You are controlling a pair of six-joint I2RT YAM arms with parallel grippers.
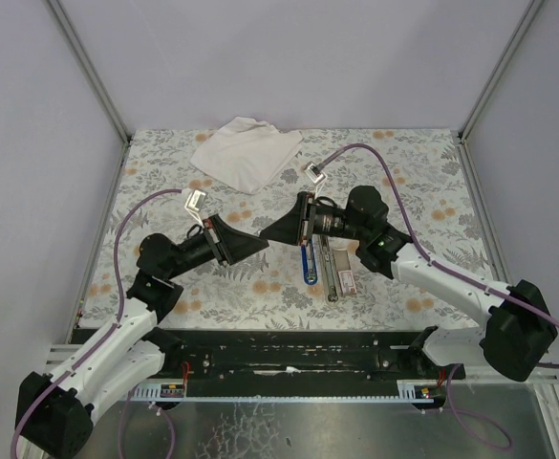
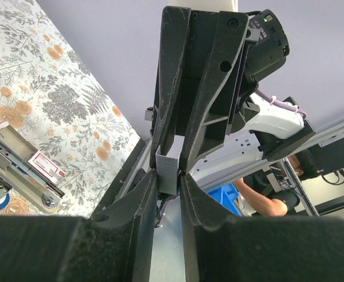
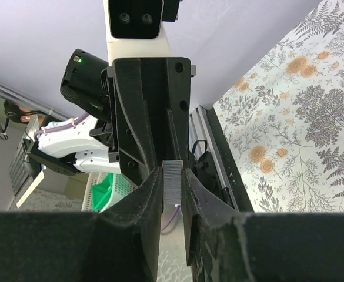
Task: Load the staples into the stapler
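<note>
I'm handing over a staple strip [image 3: 173, 182] mid-frame, left jaws and right jaws both clamping it. Next, I judge, one side must be letting go.

Over the flowered table [image 1: 432, 191] the left gripper [image 1: 261, 244] and right gripper [image 1: 268, 233] stood tip to tip, with a white cloth [image 1: 246, 153] behind and a blue stapler [image 1: 308, 264], a silvery stapler [image 1: 329, 273] and a pink-labelled box [image 1: 347, 280] side by side.

Top cam hangs high behind the arm bases [image 1: 155, 342], looking down on the whole floral-print tabletop [image 1: 422, 172]. Wrist cams ride close behind their own black fingers [image 2: 124, 235], facing each other, both seeing the small silvery staple strip [image 2: 167, 175] between them.
</note>
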